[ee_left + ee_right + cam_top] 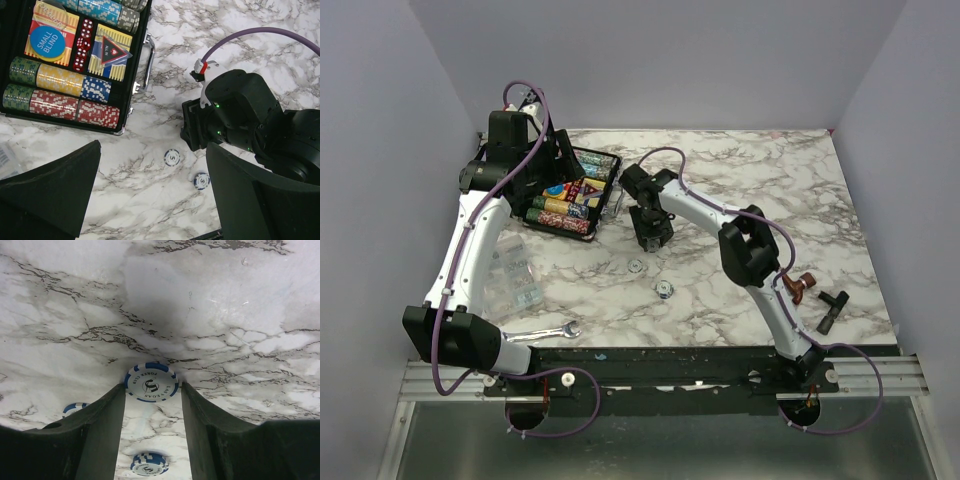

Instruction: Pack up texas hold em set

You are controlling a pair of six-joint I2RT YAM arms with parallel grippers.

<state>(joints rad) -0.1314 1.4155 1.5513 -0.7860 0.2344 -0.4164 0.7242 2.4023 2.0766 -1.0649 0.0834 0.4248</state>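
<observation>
A: Left to right, quick. Far left?
B: Wrench (545, 332) flat at 7 o'clock of the bench (770, 200), by the front edge. Left hand (152, 148) hangs above the bench near the case. It's released, fingers (55, 190) wide apart, nothing between them.

A: Case?
B: Case (570, 192) at 10 o'clock of the bench, open, metal handle (148, 57) on its 3 o'clock side. Chip rows (60, 92) fill the near side: green, yellow, blue, red. Behind them a blue SMALL BLIND disc (49, 42), then a column of red dice (82, 45), then the card box (111, 73) with the triangle (114, 50) lying on top of it.

A: Anything outside the case?
B: 1 loose chip and a small stack of chips (172, 157), whitish with blue edge marks, flat on the bench at 5 o'clock of the case, close together and not touching.

A: Right hand?
B: Right hand (650, 245) points down at the bench at 3 o'clock of the case, apart from it, with the loose chip and the small stack at its 6 o'clock. The wrist view shows another chip (150, 382) flat on the marble right at the fingertips, 1 finger on each side. Whether it is clenched on that chip or only flanking it, cannot tell.

A: Far right?
B: Brown tap-shaped piece (803, 285) and black T-shaped piece (833, 310) at 4 o'clock of the bench, near each other, well apart from the set.
</observation>
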